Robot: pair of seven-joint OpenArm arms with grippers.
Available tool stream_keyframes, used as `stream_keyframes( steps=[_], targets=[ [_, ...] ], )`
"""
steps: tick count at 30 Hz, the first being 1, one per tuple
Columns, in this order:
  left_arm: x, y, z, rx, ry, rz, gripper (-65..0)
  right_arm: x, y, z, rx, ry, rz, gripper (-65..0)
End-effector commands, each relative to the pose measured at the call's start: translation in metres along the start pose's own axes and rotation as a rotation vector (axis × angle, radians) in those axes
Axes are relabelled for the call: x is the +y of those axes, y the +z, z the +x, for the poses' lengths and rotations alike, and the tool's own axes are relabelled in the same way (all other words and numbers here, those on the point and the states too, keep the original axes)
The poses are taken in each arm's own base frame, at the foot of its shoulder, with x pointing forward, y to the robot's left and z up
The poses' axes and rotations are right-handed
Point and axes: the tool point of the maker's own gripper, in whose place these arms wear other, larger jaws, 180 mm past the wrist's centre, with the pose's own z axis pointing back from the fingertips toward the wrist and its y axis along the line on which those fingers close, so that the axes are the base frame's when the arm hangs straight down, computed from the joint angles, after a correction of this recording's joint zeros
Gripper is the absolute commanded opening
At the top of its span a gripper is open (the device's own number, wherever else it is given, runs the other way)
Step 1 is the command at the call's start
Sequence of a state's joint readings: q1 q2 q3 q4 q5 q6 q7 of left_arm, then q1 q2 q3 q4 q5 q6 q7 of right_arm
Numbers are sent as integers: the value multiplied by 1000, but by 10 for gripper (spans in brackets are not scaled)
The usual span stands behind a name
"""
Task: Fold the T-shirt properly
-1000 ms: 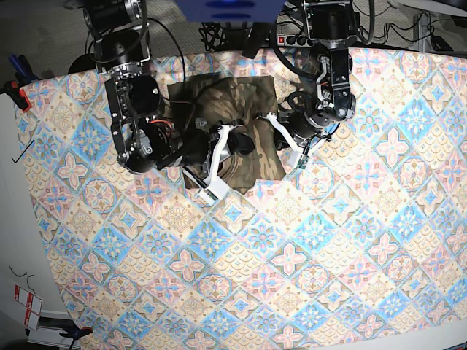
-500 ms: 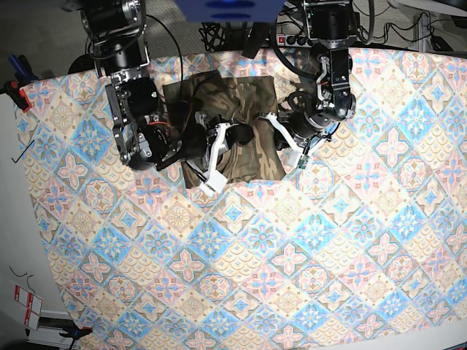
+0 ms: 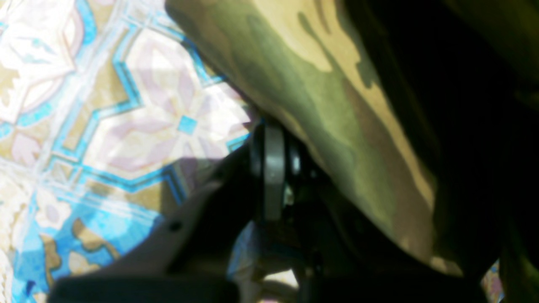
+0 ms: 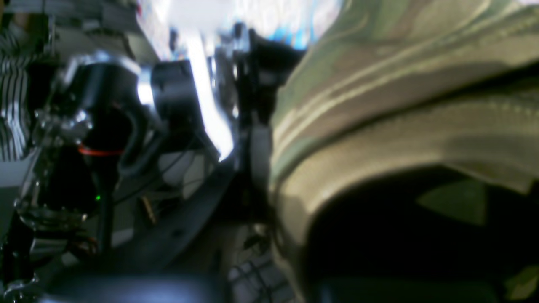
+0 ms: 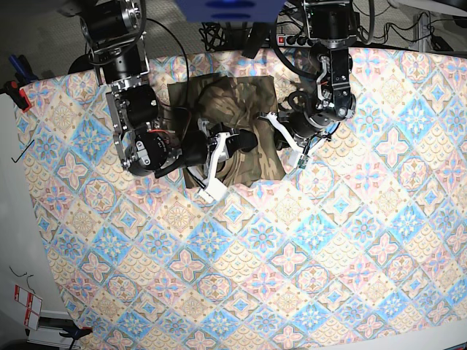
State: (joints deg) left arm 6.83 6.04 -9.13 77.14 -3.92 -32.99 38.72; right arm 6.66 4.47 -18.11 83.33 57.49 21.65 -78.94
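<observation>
Now both pincers, left pincer (image 5: 281,142) and right pincer (image 5: 211,157), pinch the T-shirt (image 5: 244,109) (bunched).

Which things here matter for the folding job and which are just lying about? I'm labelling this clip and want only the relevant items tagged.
Part of the job:
- camouflage-print cloth T-shirt
- left gripper, jaws shut on the T-shirt's edge
- right gripper, at the T-shirt

Just lying about:
- pastel blue-pink patterned tablecloth
- black power strip behind the table
- red-and-white tags at the lower left
</observation>
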Motion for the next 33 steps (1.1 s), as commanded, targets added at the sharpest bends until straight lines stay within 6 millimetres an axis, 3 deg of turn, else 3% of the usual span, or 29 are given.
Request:
stream_keyframes(
  steps=[1, 6, 13, 16, 20, 23, 30, 33],
  targets=[
    [-1, 0, 5, -7, -9, -2, -650, 9, 3, 12, -33, 25, 27, -648],
    [-1, 1, 5, -7, -10, -1, -650, 9, 3, 11, -25, 27, 26, -613],
    [9, 5, 3, 3, -23, 16, -650, 7, 1, 5, -2, 56, 37, -405],
    [13, 6, 3, 7, -29, 22, -650, 4, 0, 5, 6, 75, 42, -344],
    [31, 18, 4, 2, -45, 63, -650, 3, 0, 6, 7, 73, 43, -329],
    [55, 40, 4, -27, -15, 140, -650, 3, 0, 6, 7, 73, 43, -328],
    [113, 112, -8, 21, -80, 333, -650, 6, -3, 4, 20, 84, 50, -328],
    [129, 143, -10, 12, -87, 413, -650, 10, -3, 15, 26, 123, 48, -328]
  ],
)
